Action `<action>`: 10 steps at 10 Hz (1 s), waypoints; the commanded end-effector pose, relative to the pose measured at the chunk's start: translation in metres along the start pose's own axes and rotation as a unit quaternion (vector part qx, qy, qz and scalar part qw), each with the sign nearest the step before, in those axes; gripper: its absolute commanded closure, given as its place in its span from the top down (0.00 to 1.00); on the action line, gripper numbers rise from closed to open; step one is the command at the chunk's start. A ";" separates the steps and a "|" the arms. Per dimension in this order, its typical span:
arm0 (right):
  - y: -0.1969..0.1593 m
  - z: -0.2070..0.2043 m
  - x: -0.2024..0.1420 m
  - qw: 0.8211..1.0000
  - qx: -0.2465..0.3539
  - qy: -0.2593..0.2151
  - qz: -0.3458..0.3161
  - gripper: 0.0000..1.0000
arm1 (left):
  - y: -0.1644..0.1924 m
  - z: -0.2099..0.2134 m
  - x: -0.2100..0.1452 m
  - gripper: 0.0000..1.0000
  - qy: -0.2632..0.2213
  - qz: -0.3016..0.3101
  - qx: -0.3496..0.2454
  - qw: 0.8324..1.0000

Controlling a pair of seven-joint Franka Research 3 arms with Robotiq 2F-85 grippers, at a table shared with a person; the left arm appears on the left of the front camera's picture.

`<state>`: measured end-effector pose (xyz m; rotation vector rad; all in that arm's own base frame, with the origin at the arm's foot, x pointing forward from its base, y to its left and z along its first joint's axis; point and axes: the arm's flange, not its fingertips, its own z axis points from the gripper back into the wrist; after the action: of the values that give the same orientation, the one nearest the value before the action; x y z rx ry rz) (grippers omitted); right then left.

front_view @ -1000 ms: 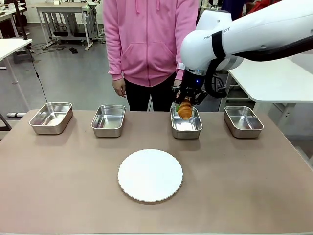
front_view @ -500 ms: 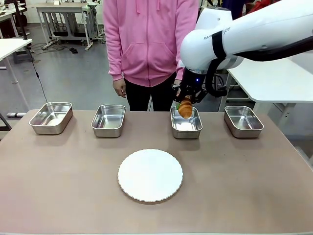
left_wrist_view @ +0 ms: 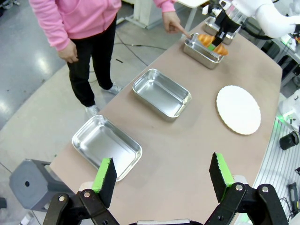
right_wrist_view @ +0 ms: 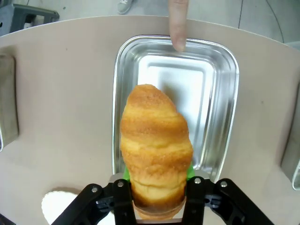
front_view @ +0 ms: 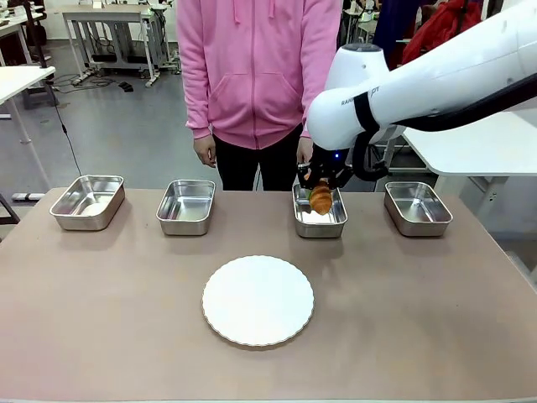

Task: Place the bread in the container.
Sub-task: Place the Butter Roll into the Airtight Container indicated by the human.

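On the brown table (front_view: 101, 336), four steel pans stand in a row along the far edge. At the left end, one pan (front_view: 87, 201) and its neighbour (front_view: 186, 206) hold nothing. In the left wrist view, the left gripper (left_wrist_view: 161, 174) hangs above this end with its fingers spread wide and nothing between them. Nearer the robot, a round white plate (front_view: 258, 300) lies at the table's middle. Third along, the container (front_view: 319, 220) sits below the right gripper (front_view: 320, 186), which is clamped on the bread (front_view: 320, 199). The bread sticks out past the fingertips, pointing down into the container. The person's finger (right_wrist_view: 177, 23) touches the container's far rim. The last pan (front_view: 417, 207) stands at the right end.
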<state>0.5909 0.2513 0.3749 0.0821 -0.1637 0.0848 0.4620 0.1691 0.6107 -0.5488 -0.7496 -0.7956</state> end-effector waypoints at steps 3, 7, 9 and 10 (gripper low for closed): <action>0.001 -0.016 -0.004 0.999 -0.013 -0.036 -0.006 0.65 | -0.002 0.000 0.001 1.00 -0.003 -0.007 -0.002 1.000; -0.007 -0.009 -0.004 0.999 -0.031 -0.036 0.002 1.00 | -0.002 0.000 0.001 1.00 -0.003 -0.007 -0.002 1.000; -0.009 -0.001 -0.007 0.999 -0.026 -0.032 0.007 1.00 | -0.002 0.000 0.001 1.00 -0.003 -0.007 -0.002 1.000; -0.010 0.002 -0.008 0.999 -0.019 -0.026 0.010 1.00 | -0.002 0.000 0.001 1.00 -0.003 -0.007 -0.002 1.000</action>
<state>0.5936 0.2441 0.3720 0.0473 -0.2176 0.1053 0.4620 0.1691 0.6107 -0.5488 -0.7496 -0.7956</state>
